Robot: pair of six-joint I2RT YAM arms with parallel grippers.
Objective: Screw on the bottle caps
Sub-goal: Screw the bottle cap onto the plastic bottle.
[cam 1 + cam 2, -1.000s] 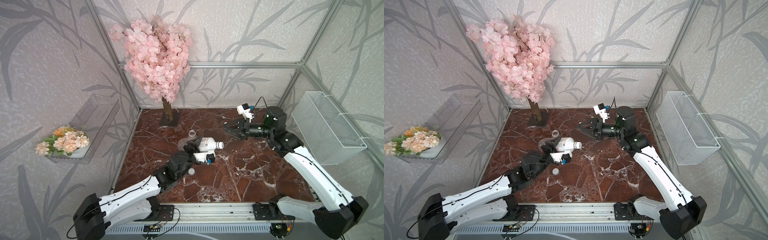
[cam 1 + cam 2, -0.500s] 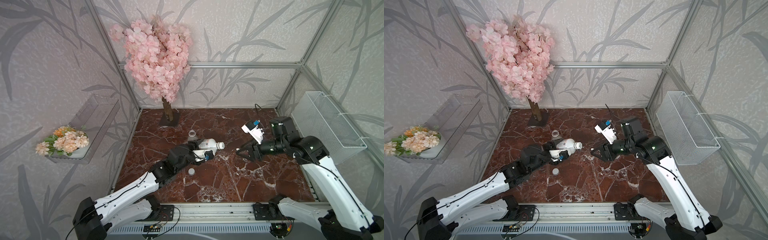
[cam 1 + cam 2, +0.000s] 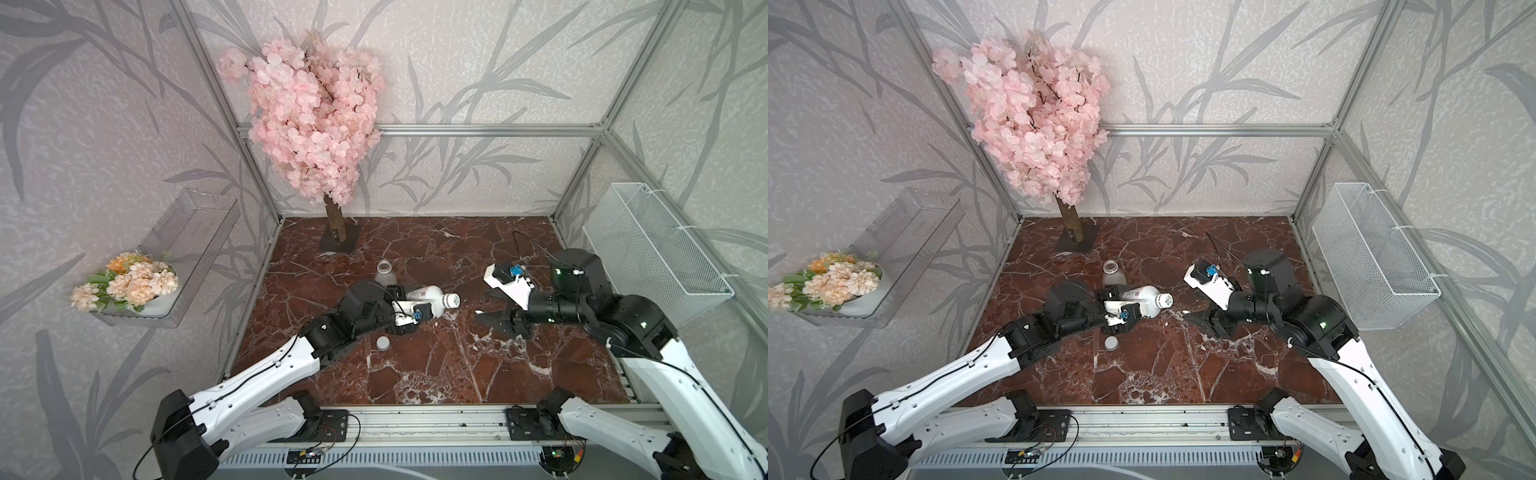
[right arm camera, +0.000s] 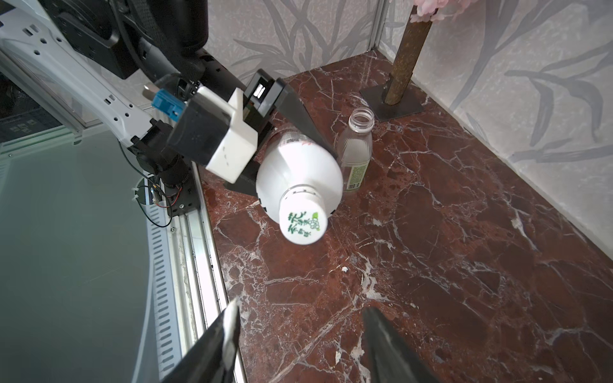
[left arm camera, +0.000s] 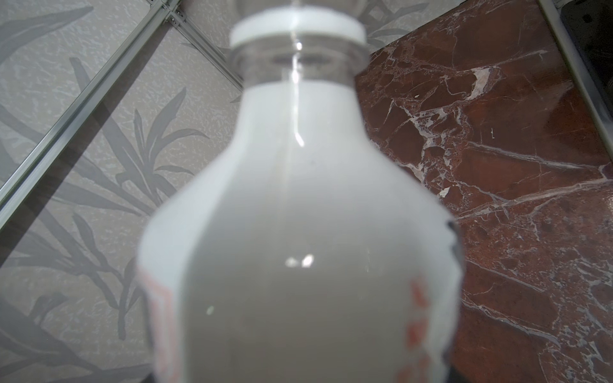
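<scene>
Now, left gripper point(image 3: 415, 305) pinching the white bottle point(image 4: 298, 169), I centre the printed cap point(image 4: 302, 223) ahead between the right gripper's point(image 4: 302, 308) spread, empty jaws before closing squarely.

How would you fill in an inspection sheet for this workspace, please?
Surface: marble tabletop, red-brown, no spills seen.
Job's things: white-wrapped bottle held on its side, printed cap on its neck, tightness cannot be told; clear bottle upright, neck open; plain cap loose on the marble.
Clutter: one small white fleck; otherwise nothing seen.
Grippers: left pincer shut on the white-wrapped bottle; right pincer open, empty, facing the printed cap, apart from it.
Cables: black cable arcs above the right wrist; thin wires at the front rail.
Surroundings: blossom tree; wire basket on the wall; clear shelf with flowers.
</scene>
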